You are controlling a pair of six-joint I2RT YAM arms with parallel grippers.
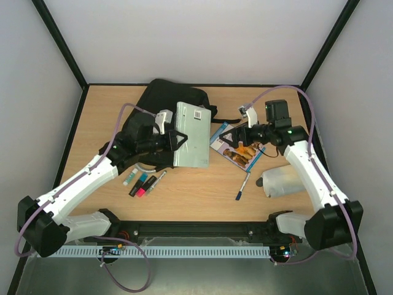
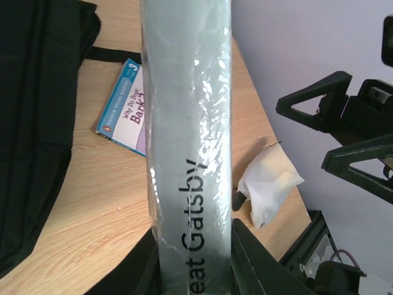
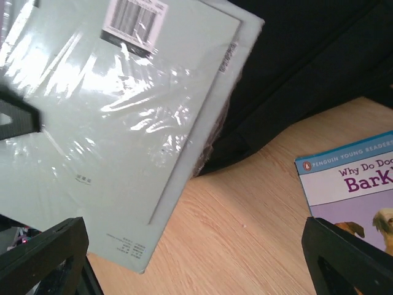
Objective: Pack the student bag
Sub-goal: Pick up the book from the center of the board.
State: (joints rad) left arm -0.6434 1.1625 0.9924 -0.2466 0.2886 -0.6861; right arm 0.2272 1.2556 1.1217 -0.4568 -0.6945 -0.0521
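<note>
The bag [image 1: 163, 98] lies flat at the table's far edge, left of centre. The left gripper [image 1: 177, 139] grasps a wrapped Gatsby book [image 1: 191, 135] above the bag's right side. The right gripper [image 1: 237, 133] hovers over a reader [image 1: 241, 149], jaws spread wide and empty. Markers [image 1: 140, 183], a pen [image 1: 243, 185] and a white pouch [image 1: 284, 181] lie nearer the near edge.

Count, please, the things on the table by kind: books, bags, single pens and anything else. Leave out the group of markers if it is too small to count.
Books: 2, the wrapped Great Gatsby book and the Dogs Bark book
Student bag: 1
Blue pen lying alone: 1
White crumpled item: 1
Markers: 4
Total: 9
</note>
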